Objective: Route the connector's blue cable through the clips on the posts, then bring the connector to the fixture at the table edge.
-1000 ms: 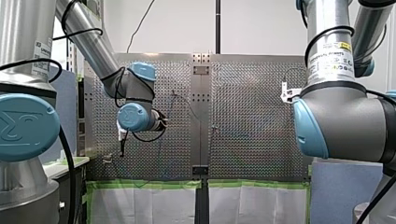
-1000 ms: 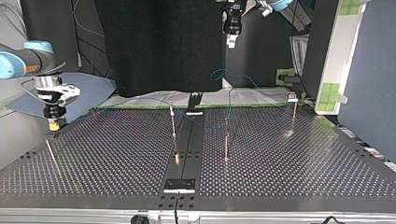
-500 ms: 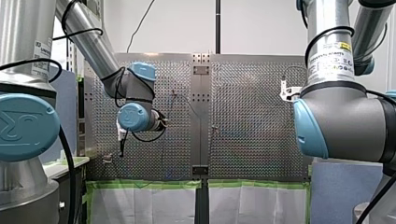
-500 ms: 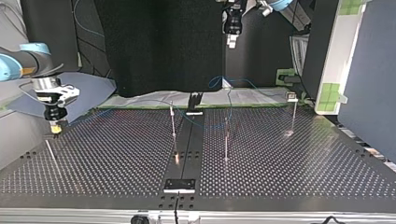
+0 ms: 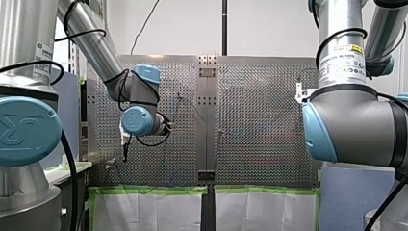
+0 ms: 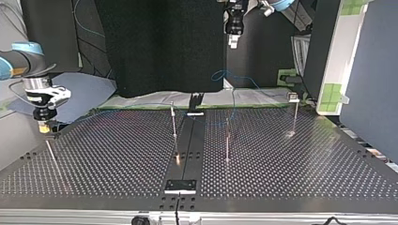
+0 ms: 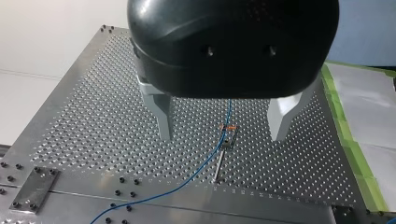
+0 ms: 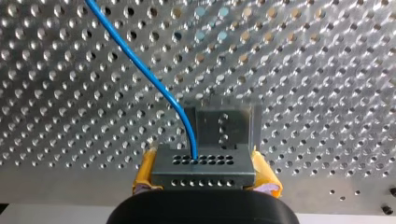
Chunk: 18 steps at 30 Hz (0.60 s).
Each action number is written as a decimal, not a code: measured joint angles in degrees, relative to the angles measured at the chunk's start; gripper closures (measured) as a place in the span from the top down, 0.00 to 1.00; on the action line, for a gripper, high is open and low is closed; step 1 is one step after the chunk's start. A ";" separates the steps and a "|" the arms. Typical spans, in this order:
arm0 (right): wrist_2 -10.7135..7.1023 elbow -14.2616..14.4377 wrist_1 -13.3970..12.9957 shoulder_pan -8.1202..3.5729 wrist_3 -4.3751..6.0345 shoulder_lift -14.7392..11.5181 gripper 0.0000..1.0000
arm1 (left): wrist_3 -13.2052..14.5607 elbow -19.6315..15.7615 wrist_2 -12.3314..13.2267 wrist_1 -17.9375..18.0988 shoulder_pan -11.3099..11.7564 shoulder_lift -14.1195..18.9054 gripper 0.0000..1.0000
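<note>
Gripping the connector (image 8: 204, 164) tightly between the two yellow pads (image 8: 145, 171) of my right gripper (image 8: 204, 179), held it low over the perforated table (image 8: 327, 70), close to the table's plain edge. Noted a grey fixture (image 8: 226, 123) just ahead of the connector; could not tell whether touching it or apart. Saw the blue cable (image 8: 140, 65) coming out of a hole in the connector's upper face and curving away over the table. Found this same gripper at the middle left of the top view, just above the table's left border and near a thin post (image 6: 50, 153) that leaned there.

Held my left gripper (image 7: 224, 133) released, the metal fingers (image 7: 162, 116) wide apart and nothing between them. Found it at the upper middle of the top view, well above the table. Saw far under it, between the fingers, a post (image 7: 221, 158) with a clip (image 7: 229, 129) on its head, and the cable passing at this clip; could not tell if truly inside. Saw upright posts (image 6: 174, 123) at the centre and centre right of the top view, with a loop of the cable above them.
</note>
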 joint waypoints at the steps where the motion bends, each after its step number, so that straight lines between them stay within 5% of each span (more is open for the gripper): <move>1: 0.05 -0.21 0.10 -0.03 -0.22 0.18 0.21 | 0.00 0.01 0.00 0.00 0.01 0.00 1.00; 18: -1.49 -1.89 -0.69 0.33 -1.94 1.48 0.21 | 0.12 0.03 0.00 0.04 0.14 0.00 1.00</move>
